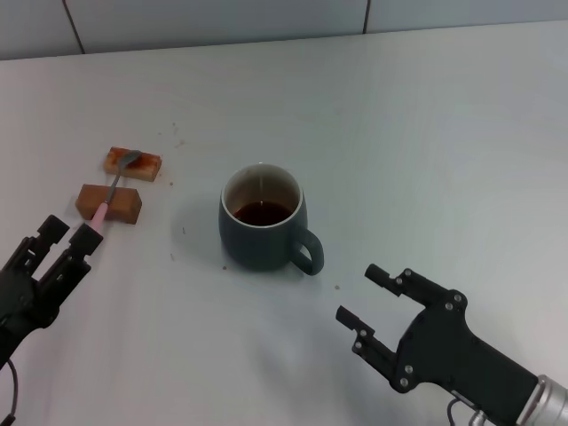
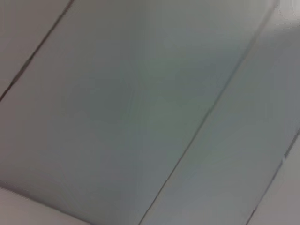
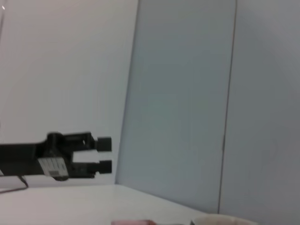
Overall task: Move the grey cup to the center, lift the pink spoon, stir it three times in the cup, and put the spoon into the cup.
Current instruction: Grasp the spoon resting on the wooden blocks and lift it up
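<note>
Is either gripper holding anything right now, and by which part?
Nothing is held. The left gripper is open well above the pink spoon's handle tip, not closed on it. The right gripper is open and empty near the grey cup.

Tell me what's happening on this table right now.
A two-armed robot is working on stirring a drink. The grey cup of dark liquid sits near the middle of the table. The pink spoon lies propped across two brown blocks, not yet lifted. The left pincer is open well above the tip of the spoon's handle, apparently about to grab it. The right pincer hangs open just beside the cup's handle, holding nothing.
</note>
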Robot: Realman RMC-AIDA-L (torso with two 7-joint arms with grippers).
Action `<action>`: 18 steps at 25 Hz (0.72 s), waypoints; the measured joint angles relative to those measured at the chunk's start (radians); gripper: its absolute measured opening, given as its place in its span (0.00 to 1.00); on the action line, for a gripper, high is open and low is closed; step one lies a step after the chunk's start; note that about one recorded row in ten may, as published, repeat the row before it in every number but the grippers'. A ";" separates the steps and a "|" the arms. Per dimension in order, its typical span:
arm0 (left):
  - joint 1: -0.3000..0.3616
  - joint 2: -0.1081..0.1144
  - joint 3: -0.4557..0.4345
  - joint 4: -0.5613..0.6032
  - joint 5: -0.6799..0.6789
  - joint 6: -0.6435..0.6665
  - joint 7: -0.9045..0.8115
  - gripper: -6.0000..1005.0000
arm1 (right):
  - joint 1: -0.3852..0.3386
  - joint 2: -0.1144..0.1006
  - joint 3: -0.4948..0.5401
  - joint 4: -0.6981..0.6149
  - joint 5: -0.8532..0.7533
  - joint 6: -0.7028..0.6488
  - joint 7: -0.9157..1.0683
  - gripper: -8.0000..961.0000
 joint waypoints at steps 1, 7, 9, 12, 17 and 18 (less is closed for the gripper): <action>0.000 0.000 0.000 0.000 0.000 0.000 0.000 0.78 | 0.001 0.000 0.004 0.002 0.000 0.011 0.001 0.46; -0.011 -0.001 -0.008 -0.054 0.000 -0.015 -0.079 0.78 | 0.008 -0.001 0.029 -0.004 0.000 0.034 0.029 0.63; -0.022 -0.002 -0.011 -0.064 0.000 -0.023 -0.123 0.78 | 0.010 -0.001 0.037 -0.014 0.000 0.034 0.056 0.67; -0.027 -0.002 -0.016 -0.069 0.000 -0.030 -0.144 0.77 | 0.015 -0.002 0.039 -0.020 0.000 0.034 0.073 0.72; -0.027 -0.001 -0.046 -0.070 0.000 -0.060 -0.203 0.77 | 0.027 -0.002 0.040 -0.023 0.000 0.039 0.077 0.76; -0.028 -0.001 -0.059 -0.070 0.000 -0.075 -0.232 0.77 | 0.028 -0.002 0.040 -0.024 0.000 0.040 0.077 0.76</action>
